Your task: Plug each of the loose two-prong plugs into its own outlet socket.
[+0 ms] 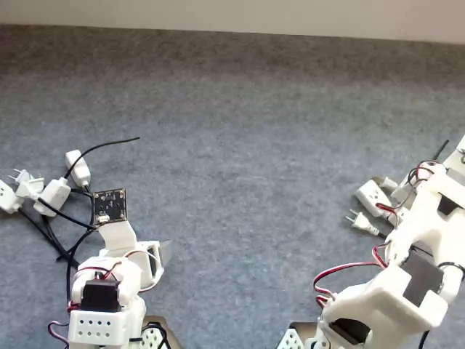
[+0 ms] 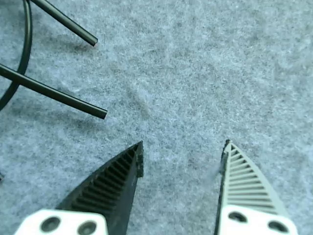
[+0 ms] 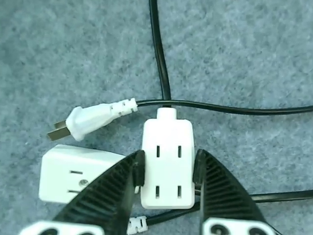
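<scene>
Right wrist view: white outlet socket [image 3: 167, 161]

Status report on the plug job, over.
Left gripper open over bare carpet, by black cable ends. Right gripper, jaws part open around white socket block. Loose plug lies beside it, unplugged. Its black cable runs past the block's end.

Mottled grey felt covers the table [image 1: 254, 109]. The outlet socket [image 3: 167, 139] and the plug [image 3: 90, 120] are white, their cords [image 3: 159, 49] black. The right pincer [image 3: 168, 164] is ribbed black on both sides; the left pincer [image 2: 184, 147] is ribbed black on one side, pale grey on the other.
</scene>
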You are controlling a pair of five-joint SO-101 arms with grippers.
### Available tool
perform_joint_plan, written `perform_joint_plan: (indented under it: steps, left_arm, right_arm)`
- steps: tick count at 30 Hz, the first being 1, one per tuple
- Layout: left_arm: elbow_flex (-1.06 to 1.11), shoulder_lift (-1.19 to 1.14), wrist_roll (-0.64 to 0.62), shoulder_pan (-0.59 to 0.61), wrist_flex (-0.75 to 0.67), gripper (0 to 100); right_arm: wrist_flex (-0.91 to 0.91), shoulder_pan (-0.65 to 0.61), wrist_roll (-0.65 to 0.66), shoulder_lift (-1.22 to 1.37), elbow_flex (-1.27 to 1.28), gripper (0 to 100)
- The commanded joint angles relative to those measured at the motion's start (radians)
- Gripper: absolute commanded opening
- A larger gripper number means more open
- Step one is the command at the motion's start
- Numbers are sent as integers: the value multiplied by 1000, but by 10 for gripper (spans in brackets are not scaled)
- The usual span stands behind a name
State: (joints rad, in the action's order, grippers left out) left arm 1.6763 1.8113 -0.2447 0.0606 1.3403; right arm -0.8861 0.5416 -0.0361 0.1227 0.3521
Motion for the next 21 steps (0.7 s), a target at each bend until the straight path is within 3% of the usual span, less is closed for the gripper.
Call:
perform_joint_plan:
  steps: [1,11,16,21]
  left_arm:
    - [19,4,-2,7,5,263]
    - [19,4,-2,7,5,263]
    - [19,4,-2,7,5,263]
    - [19,4,-2,7,5,263]
  right_arm:
    - [39,-4,-6,35,2,166]
    - [18,5,-6,33,2,162]
    - [-16,7,-2,5,7,93]
    - [-18,5,-2,1,5,84]
